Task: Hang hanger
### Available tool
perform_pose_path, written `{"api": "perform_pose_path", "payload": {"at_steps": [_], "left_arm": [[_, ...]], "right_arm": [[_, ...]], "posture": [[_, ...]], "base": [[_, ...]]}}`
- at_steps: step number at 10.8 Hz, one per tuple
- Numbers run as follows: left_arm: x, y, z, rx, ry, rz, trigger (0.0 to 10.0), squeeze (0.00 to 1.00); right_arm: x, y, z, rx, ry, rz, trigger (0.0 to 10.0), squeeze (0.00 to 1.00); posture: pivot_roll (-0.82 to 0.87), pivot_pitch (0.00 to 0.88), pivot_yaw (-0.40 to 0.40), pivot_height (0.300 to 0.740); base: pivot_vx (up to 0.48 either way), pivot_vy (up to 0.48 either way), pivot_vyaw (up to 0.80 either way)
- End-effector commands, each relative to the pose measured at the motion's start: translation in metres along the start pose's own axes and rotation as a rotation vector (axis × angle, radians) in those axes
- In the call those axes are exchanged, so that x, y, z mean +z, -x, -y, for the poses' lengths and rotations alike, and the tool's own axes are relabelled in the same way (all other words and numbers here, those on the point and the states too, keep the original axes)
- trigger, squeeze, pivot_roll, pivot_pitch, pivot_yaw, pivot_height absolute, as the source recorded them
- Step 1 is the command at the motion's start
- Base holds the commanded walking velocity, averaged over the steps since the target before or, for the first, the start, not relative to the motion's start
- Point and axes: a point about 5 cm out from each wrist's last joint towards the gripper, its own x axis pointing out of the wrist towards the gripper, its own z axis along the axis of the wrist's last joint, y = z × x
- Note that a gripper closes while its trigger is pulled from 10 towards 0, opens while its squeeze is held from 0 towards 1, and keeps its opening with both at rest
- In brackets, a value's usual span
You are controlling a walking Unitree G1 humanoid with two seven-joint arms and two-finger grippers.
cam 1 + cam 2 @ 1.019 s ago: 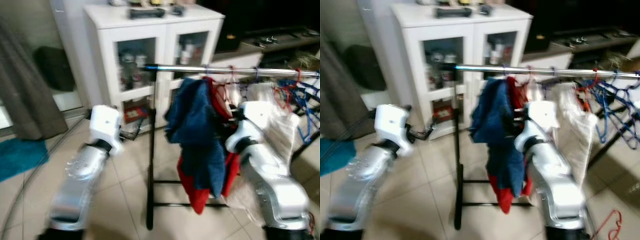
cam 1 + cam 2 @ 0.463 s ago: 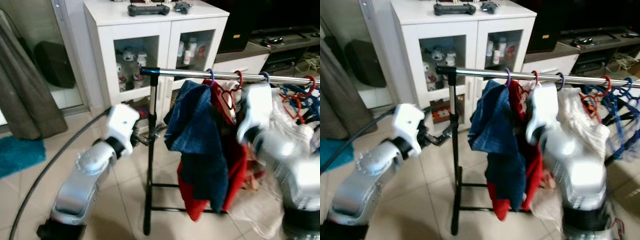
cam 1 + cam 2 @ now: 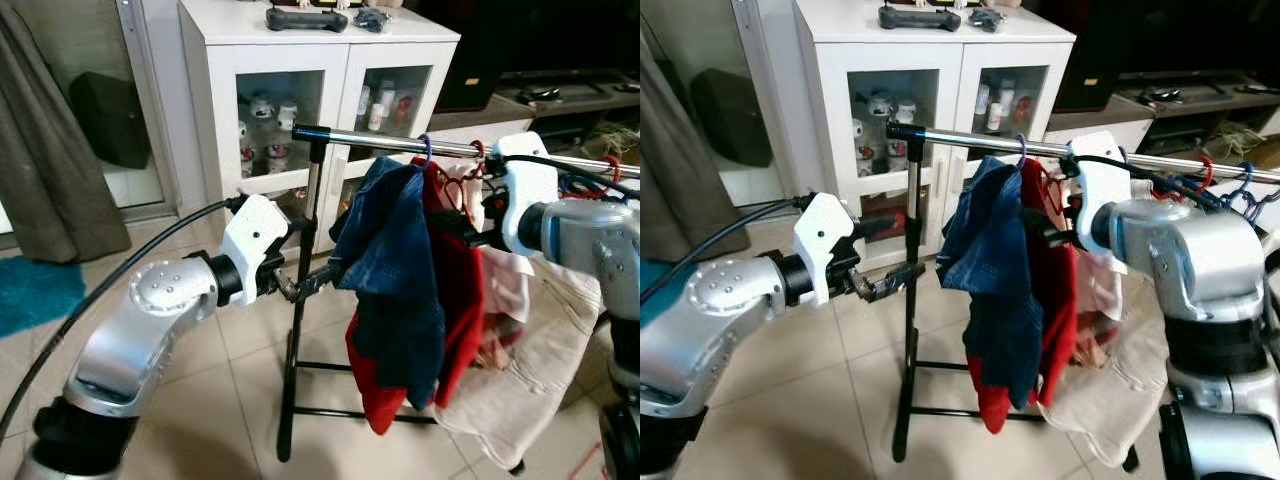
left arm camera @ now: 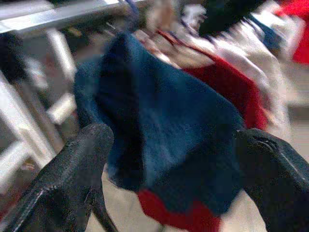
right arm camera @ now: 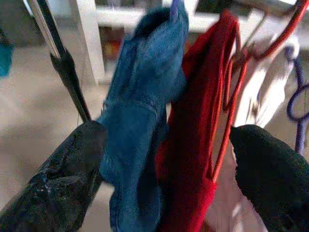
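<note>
Hanging on the silver rail [image 3: 400, 143]: blue shirt [image 3: 395, 270] and red shirt [image 3: 460, 290] on hooks. Reaching toward the blue shirt, left end effector [image 3: 312, 283] spread wide, holding nothing. Pointing at the red shirt, right end effector [image 3: 1052, 237] spread wide too, holding nothing.

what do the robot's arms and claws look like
Both arms are glossy silver shells with black joint rings and boxy white wrist housings. A black cable runs along the left arm to the left claw; another loops over the right wrist. Each claw, like the right claw, has two matte black fingers.
</note>
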Motion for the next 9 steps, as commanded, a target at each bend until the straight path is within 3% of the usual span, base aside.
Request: {"api": "perform_pose_path", "payload": {"at_steps": [1,3,5,6,7,9], "left_arm": [[0.006,-0.002,0.002,-0.034,-0.014,-0.001,10.0,0.00],[0.010,-0.003,0.003,-0.060,0.014,0.003,10.0,0.00],[0.013,-0.005,0.008,-0.121,0.037,-0.013,10.0,0.00],[0.014,-0.006,0.009,-0.126,0.039,-0.014,10.0,0.00],[0.015,-0.006,0.009,-0.127,0.042,-0.013,10.0,0.00],[0.014,-0.004,0.010,-0.132,0.055,-0.024,10.0,0.00]], "right_arm": [[0.001,0.000,0.003,-0.009,-0.007,-0.029,10.0,1.00],[-0.008,-0.016,-0.004,0.020,-0.009,-0.106,10.0,1.00],[-0.012,-0.043,-0.012,0.002,-0.006,-0.157,10.0,1.00],[-0.011,-0.049,-0.013,-0.011,-0.027,-0.150,10.0,0.78],[-0.010,-0.050,-0.011,-0.029,-0.047,-0.147,10.0,0.00],[-0.010,-0.057,-0.002,-0.049,-0.143,-0.132,10.0,0.00]], "posture": [[-0.01,0.031,-0.135,0.740],[-0.02,0.045,-0.134,0.740],[-0.02,0.060,-0.128,0.740],[-0.01,0.064,-0.127,0.740],[-0.01,0.064,-0.127,0.740],[-0.01,0.080,-0.120,0.740]], "base": [[0.000,0.000,0.00],[0.000,0.000,0.00],[0.000,0.000,0.00],[0.000,0.000,0.00],[0.000,0.000,0.00],[0.000,0.000,0.00]]}}
